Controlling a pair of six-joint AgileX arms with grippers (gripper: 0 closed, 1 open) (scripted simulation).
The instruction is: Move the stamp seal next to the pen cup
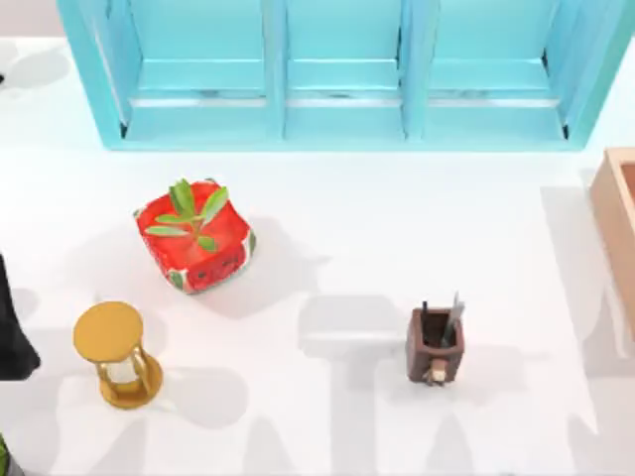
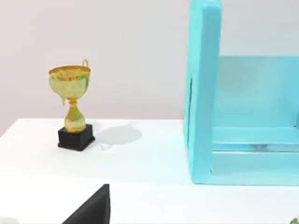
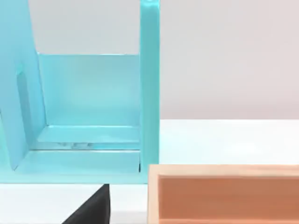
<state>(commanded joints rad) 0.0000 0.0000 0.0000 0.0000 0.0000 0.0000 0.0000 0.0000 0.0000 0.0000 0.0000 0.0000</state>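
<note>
Standing on the white table (image 1: 397,218), the pen cup (image 1: 435,345) is a bit right of the middle and near the front. It is a small brown square cup. It is upright, and a dark pen and a grey pen stick out of its top. There is a pale mark on its front side. Nothing touches it, and bare table lies all around it. I cannot tell where the stamp seal is.

Well off to the left of the cup sits the red plant pot (image 1: 198,243). It looks like a watermelon and has green leaves growing out of it. In front of the pot, closer to the left side, the golden hourglass (image 1: 117,354) stands by itself. At the back of the table is the big blue shelf (image 1: 337,119), with open boxes side by side. At the right edge is the wall of a light wooden box (image 1: 620,218).

My left arm (image 1: 12,327) is a dark shape at the left edge of the table, next to the hourglass. A dark bit of the left gripper (image 2: 91,207) shows in the left wrist view. Far off in that view, a gold trophy (image 2: 72,109) on a black block stands beside the end of the blue shelf. A dark bit of the right gripper (image 3: 91,207) shows in the right wrist view, near the wooden box. I cannot tell if either claw is apart or together.
</note>
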